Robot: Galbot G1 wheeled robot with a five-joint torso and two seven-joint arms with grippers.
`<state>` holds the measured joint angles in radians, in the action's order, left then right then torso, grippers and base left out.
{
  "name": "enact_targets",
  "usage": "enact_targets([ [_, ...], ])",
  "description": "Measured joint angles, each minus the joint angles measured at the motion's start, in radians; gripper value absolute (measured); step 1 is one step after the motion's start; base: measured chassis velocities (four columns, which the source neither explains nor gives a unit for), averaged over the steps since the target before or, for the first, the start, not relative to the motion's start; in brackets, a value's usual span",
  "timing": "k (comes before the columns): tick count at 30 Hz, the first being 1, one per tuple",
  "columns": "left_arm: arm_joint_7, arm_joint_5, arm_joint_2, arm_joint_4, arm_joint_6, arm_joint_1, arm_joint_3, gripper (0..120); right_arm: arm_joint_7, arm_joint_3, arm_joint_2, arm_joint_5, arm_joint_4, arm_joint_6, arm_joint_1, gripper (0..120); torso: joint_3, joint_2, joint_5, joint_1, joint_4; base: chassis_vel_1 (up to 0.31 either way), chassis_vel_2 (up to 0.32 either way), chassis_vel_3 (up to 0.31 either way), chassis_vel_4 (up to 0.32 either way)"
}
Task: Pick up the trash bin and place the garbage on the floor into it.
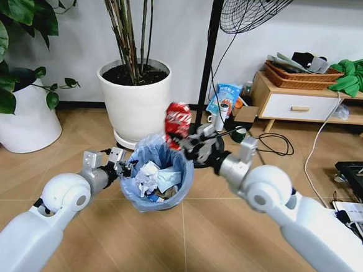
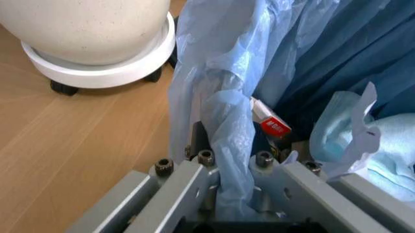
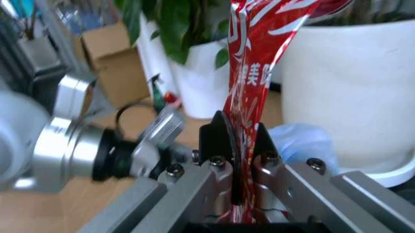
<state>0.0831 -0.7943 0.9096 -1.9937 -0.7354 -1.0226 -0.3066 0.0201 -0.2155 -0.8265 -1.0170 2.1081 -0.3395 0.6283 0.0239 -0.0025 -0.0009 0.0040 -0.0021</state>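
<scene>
One crumpled red plastic wrapper was seen pinched flat between the fingers of the right gripper (image 1: pixel 187 144), held upright above the far right rim of the trash bin (image 1: pixel 154 176); in the right wrist view the wrapper (image 3: pixel 256 73) rose from between the two dark pads (image 3: pixel 219 145), which were pressed tight against it. The bin, lined with a crinkly light-blue bag (image 1: pixel 144 147), was held off to the robot's front centre above the floor (image 1: pixel 224 238), and its inside was already partly loaded with white paper wads (image 1: pixel 146 177) and a pale blue packet (image 1: pixel 169 180). The left gripper (image 1: pixel 122 167) was clamped on the bin's near left rim; in the left wrist view a fold of the bag (image 2: pixel 227 145) was caught between the closed metal fingers (image 2: pixel 188 189), with a small red-and-white scrap (image 2: pixel 271 124) and pale blue paper (image 2: pixel 363 141) noted inside. Behind the bin, a white plant pot (image 1: pixel 135 101) on a wheeled saucer was recorded, with a second white pot (image 1: pixel 26 122) further to the left. A black fan stand (image 1: pixel 207 63) stood just behind the wrapper, and a low wooden cabinet (image 1: pixel 302 104) stood well to the right by the wall.
</scene>
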Motion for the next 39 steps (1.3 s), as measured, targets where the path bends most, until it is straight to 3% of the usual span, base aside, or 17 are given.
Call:
enact_targets([
  [4, -0.002, 0.000, 0.004, 0.003, 0.000, 0.001, 0.004, 0, 0.009, -0.011, 0.024, 0.012, 0.012, -0.006, 0.005, 0, 0.000, 0.000, -0.0002, 0.000, -0.0002, 0.000, 0.000, 0.000, 0.000],
  [8, -0.005, 0.003, 0.010, 0.007, 0.000, 0.001, 0.006, 0, 0.012, -0.014, 0.046, 0.030, 0.024, -0.017, 0.025, 11, 0.000, 0.000, 0.0000, 0.000, -0.0004, 0.000, 0.000, 0.000, 0.000],
  [10, -0.007, 0.004, 0.013, 0.008, 0.000, 0.003, 0.007, 0, 0.017, -0.021, 0.050, 0.048, 0.023, -0.017, 0.034, 23, 0.000, 0.000, 0.0001, 0.000, -0.0004, 0.000, 0.000, 0.000, 0.000],
  [23, -0.011, 0.006, 0.015, 0.011, 0.000, 0.007, 0.007, 0, 0.018, -0.021, 0.043, 0.066, 0.001, -0.009, 0.032, 66, 0.000, 0.000, 0.0001, 0.000, -0.0002, 0.000, 0.000, 0.000, 0.000],
  [30, -0.014, 0.008, 0.017, 0.016, 0.000, 0.009, 0.007, 0, 0.000, 0.043, 0.041, 0.075, 0.005, 0.004, 0.064, 94, 0.000, 0.000, 0.0002, 0.000, -0.0001, 0.000, 0.000, 0.000, 0.000],
  [39, -0.018, 0.015, 0.021, 0.015, 0.000, 0.002, -0.007, 0, -0.086, 0.164, 0.053, 0.113, 0.004, 0.034, 0.154, 100, 0.000, 0.000, 0.0000, 0.000, -0.0004, 0.000, 0.000, 0.000, 0.000],
])
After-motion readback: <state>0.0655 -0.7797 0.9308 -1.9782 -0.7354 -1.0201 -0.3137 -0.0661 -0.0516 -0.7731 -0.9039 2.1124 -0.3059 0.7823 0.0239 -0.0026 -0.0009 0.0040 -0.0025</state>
